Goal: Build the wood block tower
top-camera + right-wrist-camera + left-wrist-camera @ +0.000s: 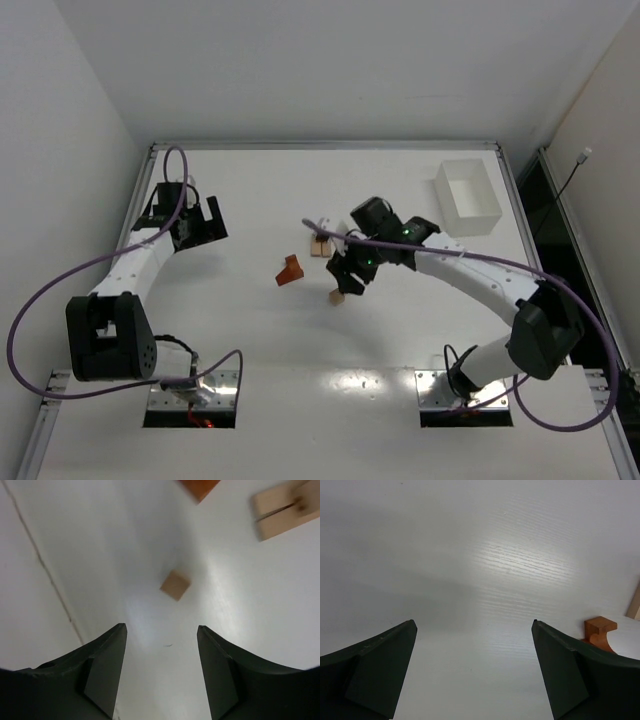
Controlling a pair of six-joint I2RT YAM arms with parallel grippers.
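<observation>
Showing overhead only: white tray [480,222]; right wrist blurs perhaps two blocks [287,521].

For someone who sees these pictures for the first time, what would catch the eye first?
The right gripper hangs open over the middle of the table, a small tan cube lying just ahead of it. A reddish-brown block and pale tan pieces lie scattered nearby, so no tower stands yet. The left gripper is wide open at the left, and a white tray sits far right.
</observation>
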